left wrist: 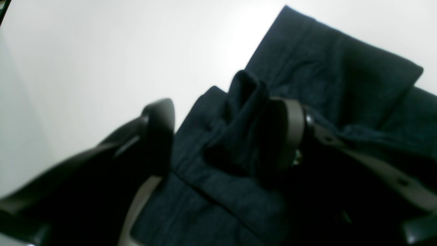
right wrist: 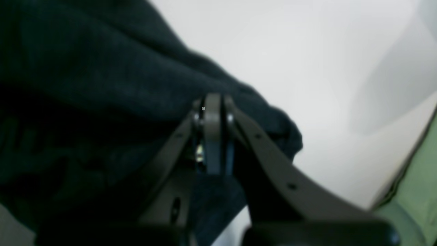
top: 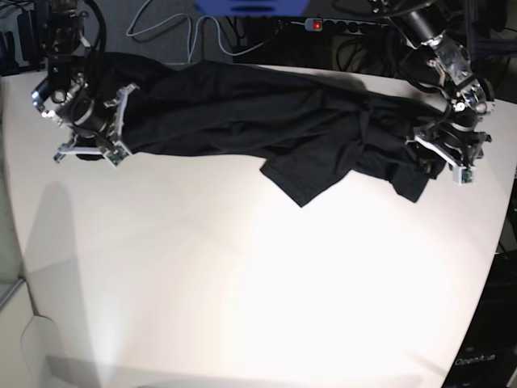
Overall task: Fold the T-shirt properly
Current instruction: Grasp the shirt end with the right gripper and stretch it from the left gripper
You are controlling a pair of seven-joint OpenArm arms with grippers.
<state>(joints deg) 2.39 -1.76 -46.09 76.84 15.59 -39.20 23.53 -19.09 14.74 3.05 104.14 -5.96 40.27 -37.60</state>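
Observation:
The black T-shirt (top: 242,113) lies stretched in a long wrinkled band across the far side of the white table (top: 242,275), with a loose flap (top: 303,182) hanging toward the middle. At the shirt's left end in the base view, my right gripper (top: 89,133) is shut on the fabric. Its wrist view shows the fingertips (right wrist: 212,102) pressed together in the dark cloth (right wrist: 102,78). My left gripper (top: 448,149) is at the shirt's other end. Its jaws (left wrist: 225,119) stand wide apart, and a bunched fold (left wrist: 244,112) rests against one finger (left wrist: 290,133).
A power strip (top: 335,26) and cables (top: 186,36) lie behind the table's far edge. The table's right edge (top: 501,242) runs close to my left arm. A green surface (right wrist: 420,177) shows beyond the table's edge in the right wrist view.

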